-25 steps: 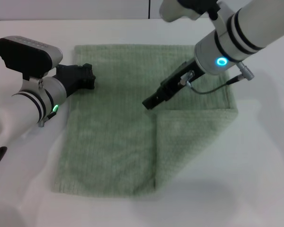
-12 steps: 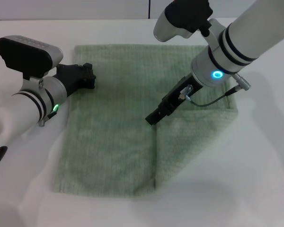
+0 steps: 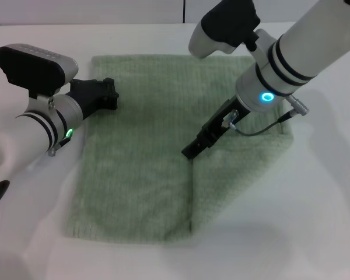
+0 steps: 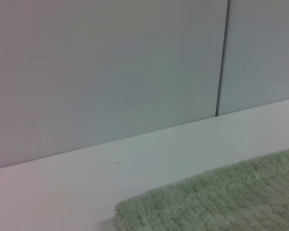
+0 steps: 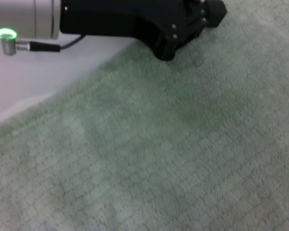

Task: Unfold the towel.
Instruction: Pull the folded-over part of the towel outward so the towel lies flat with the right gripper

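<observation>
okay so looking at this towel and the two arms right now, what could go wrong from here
The right tool sits at the corner of the folded flap on the towel; it might pinch both layers and drag the whole cloth instead of the flap. The left tool rests only at the towel's left edge, so the cloth could slide on the table.

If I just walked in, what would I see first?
A big pale green towel spread on the white table, with one corner part folded over on the robot's right, near side. The right gripper points down at the inner corner of that folded flap. The left gripper rests at the towel's far left edge.
</observation>
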